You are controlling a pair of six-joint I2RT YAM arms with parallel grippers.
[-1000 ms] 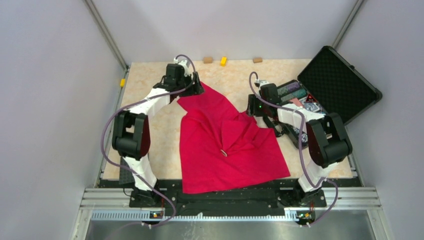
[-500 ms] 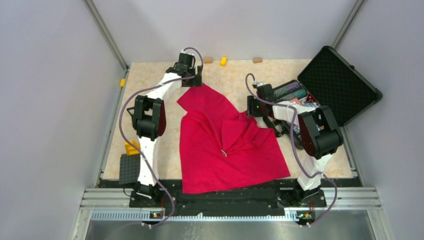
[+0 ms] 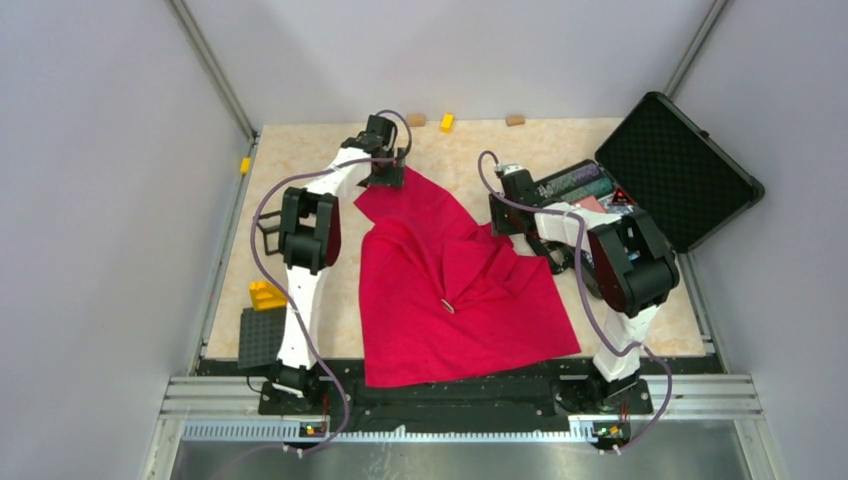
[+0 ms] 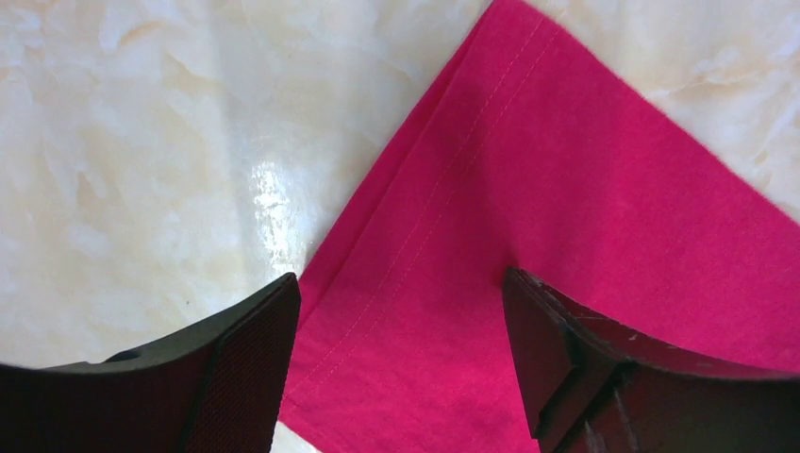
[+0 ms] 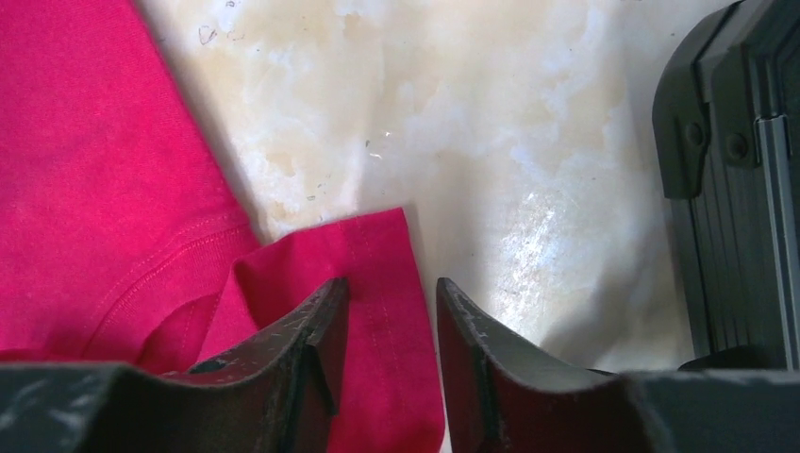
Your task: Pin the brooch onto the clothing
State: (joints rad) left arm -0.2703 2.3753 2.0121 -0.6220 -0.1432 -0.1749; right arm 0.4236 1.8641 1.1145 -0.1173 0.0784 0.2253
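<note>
Left gripper: spread wide, holding nothing, poised over the hemmed far-left corner of the shirt. One finger above bare table, the other above red cloth. Stretched farther out than a second ago, with the elbow drawn up from the near-left of the table to just beside the shirt's left edge. Uncovered by that shift: a yellow block, hidden a second ago, and a black plate, then half covered, both near the near-left corner.

Right gripper: nearly closed, only a narrow gap left, with a hemmed flap of the shirt running under or between the fingers. Impossible to tell whether pinched or merely lying beneath. Barely shifted sideways since the earlier views, still beside the open case, the upper arm swung in closer behind it. Now at the shirt's right edge, with a corner of the case close by on the right.

Brooch: small and round, on the middle of the shirt where the folds meet, well apart from both grippers, in the same spot as before. Too small to tell whether pinned or only lying there.

Shirt: rumpled, outline unchanged, near hem at the table's near edge.
</note>
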